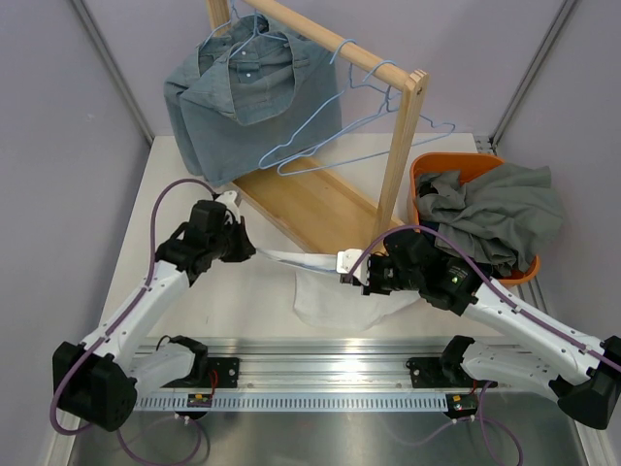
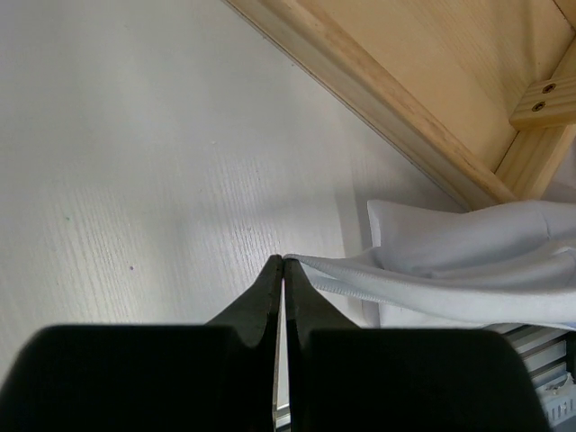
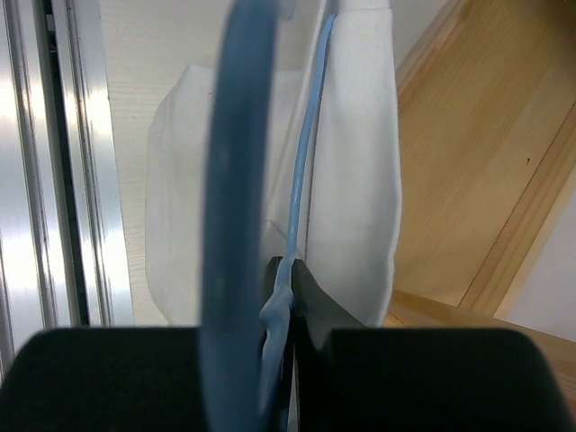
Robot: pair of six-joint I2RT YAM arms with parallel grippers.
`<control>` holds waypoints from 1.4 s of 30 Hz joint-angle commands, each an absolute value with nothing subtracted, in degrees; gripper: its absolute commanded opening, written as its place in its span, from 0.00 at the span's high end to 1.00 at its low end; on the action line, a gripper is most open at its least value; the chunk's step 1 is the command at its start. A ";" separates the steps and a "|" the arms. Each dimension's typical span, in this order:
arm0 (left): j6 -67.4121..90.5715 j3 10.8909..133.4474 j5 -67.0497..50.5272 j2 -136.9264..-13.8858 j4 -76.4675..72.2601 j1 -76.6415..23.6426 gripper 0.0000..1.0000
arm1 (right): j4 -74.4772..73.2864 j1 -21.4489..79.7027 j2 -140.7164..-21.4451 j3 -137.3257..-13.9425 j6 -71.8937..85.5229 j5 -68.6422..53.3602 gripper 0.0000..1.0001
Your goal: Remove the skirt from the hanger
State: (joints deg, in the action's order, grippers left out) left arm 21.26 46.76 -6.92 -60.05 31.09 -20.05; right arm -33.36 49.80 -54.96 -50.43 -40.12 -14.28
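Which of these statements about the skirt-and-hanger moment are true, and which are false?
1. The left claw is shut on an edge of the white skirt. True.
2. The right claw is open and holds nothing. False: it is shut on the blue hanger.
3. The orange basket is empty. False: grey clothing fills it.
4. Denim garments hang on the wooden rack. True.
5. The white skirt lies inside the orange basket. False: it stretches between the two claws, outside the basket.
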 commanded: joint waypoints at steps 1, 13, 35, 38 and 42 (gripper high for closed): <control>17.67 50.97 2.73 -61.87 28.30 -17.40 1.00 | -42.19 49.57 -53.79 -51.85 -41.31 -15.38 1.00; 15.20 43.95 3.60 -63.54 27.08 -17.58 1.00 | -39.81 49.57 -55.72 -56.60 -34.54 -16.08 1.00; 14.15 41.49 -1.67 -55.83 23.74 -18.02 1.00 | -38.06 49.13 -58.60 -59.23 -26.90 -12.39 1.00; 12.92 40.69 -2.28 -48.62 22.77 -18.02 0.87 | -38.41 49.04 -62.65 -61.43 -24.18 -12.39 1.00; 9.94 40.78 -3.95 -41.76 23.81 -18.02 0.31 | -37.18 49.13 -64.77 -62.84 -22.68 -13.09 1.00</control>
